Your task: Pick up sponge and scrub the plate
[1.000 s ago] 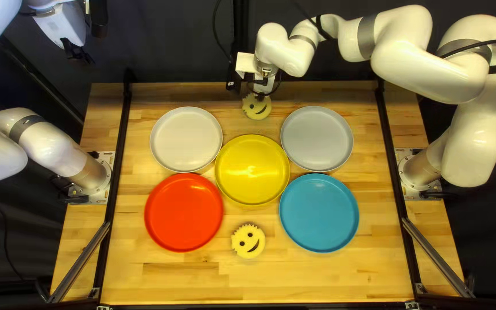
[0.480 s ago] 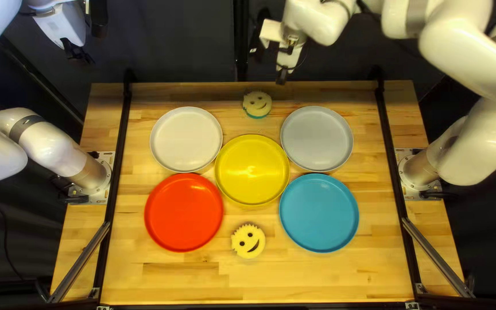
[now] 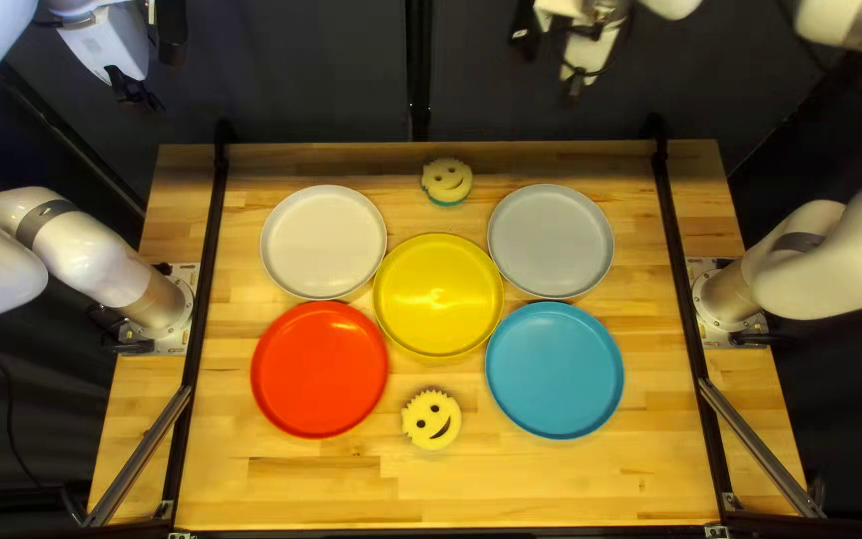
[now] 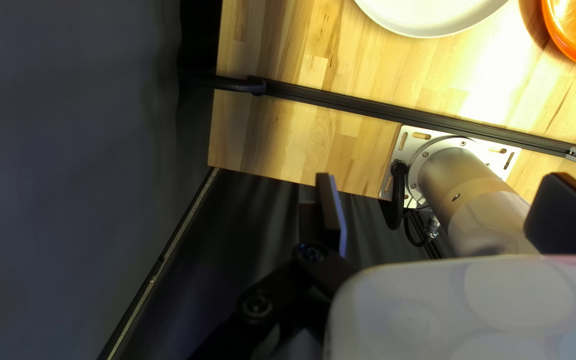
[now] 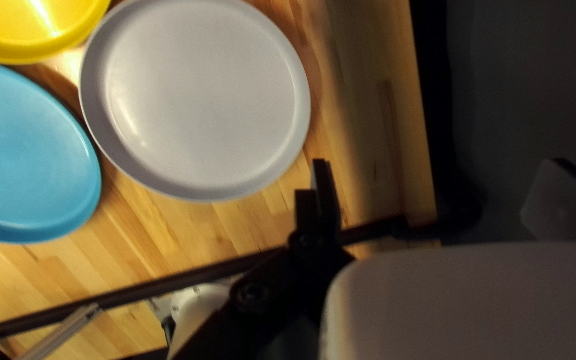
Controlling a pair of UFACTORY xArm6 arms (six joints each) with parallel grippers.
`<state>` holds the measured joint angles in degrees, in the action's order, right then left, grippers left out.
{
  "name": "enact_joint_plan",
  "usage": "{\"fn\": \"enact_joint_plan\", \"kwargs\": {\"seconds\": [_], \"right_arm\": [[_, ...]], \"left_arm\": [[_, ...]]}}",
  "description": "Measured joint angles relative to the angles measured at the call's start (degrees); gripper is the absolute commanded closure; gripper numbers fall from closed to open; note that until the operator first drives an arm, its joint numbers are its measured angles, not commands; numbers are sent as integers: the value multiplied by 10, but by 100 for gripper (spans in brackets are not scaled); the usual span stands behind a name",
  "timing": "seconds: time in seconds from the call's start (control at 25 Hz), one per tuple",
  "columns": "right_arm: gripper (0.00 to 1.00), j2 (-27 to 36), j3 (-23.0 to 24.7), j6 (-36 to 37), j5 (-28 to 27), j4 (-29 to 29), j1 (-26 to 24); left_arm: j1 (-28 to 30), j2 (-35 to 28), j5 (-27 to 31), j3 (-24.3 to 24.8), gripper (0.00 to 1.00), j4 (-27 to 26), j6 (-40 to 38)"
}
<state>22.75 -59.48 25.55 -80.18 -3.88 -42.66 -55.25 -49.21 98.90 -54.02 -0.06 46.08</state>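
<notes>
well to the left of the yellow plate (image 3: pixel 438 295) and beyond it, the left gripper (image 3: pixel 140 97) hung with fingers spread apart. the red plate (image 3: pixel 319 369) sat at its near left, the white plate (image 3: pixel 323 243) at its far left. one smiley-face sponge (image 3: pixel 431 419) lay on the wooden table (image 3: pixel 351 489) at its near side; the teal-bottomed smiley-face sponge (image 3: pixel 447 180) lay at its far side. the gray plate (image 3: pixel 551 241) sat at its far right, the blue plate (image 3: pixel 554 369) at its near right. beyond it, to the right, the right gripper (image 3: pixel 573 92) hung, fingers parted.
</notes>
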Motion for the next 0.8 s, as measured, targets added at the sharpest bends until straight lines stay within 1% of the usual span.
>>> {"fn": "enact_joint_plan", "kwargs": {"seconds": [0.12, 0.28, 0.36, 0.56, 0.8], "right_arm": [[0, 46, 14, 29, -31, -9, -18], [0, 89, 27, 65, -62, -19, -32], [0, 106, 32, 90, -71, -22, -47], [0, 145, 40, 143, -81, -17, -94], [0, 152, 42, 152, -81, -13, -100]], "left_arm": [[0, 0, 0, 0, 0, 0, 0], [0, 0, 0, 0, 0, 0, 0], [0, 0, 0, 0, 0, 0, 0], [0, 0, 0, 0, 0, 0, 0], [0, 0, 0, 0, 0, 0, 0]]}}
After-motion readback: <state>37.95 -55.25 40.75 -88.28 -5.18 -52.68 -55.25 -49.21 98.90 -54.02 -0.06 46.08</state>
